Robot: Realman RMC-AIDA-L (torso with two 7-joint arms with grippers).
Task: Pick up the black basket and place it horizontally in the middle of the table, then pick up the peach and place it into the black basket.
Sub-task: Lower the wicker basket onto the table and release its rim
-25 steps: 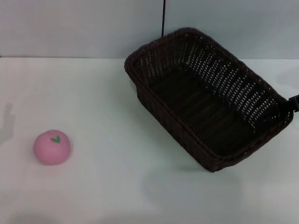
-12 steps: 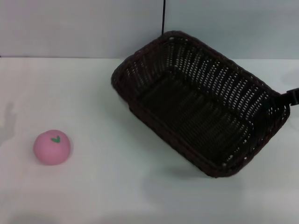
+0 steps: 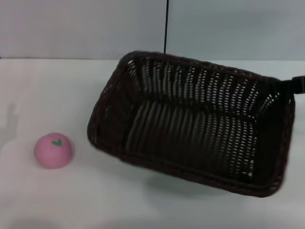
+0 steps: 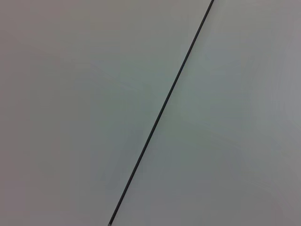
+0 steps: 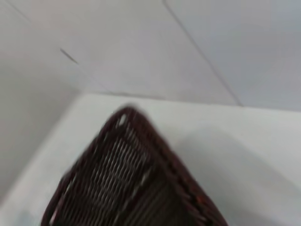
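Note:
The black basket (image 3: 190, 129) hangs tilted above the white table (image 3: 62, 90), right of centre in the head view, with its open side facing me. My right gripper (image 3: 294, 85) shows only as a dark tip at the right edge, shut on the basket's far right rim. The basket's corner also fills the lower part of the right wrist view (image 5: 127, 179). The peach (image 3: 53, 150) sits on the table at the front left, well apart from the basket. My left gripper is out of view; the left wrist view shows only wall.
A grey wall with a thin dark vertical seam (image 3: 166, 26) stands behind the table's back edge. A faint shadow (image 3: 8, 121) falls on the table at the far left. Bare white tabletop lies between the peach and the basket.
The basket has swung and shifted left, turning from a diagonal lie towards a crosswise one, and looks lifted and tilted. The peach has not moved.

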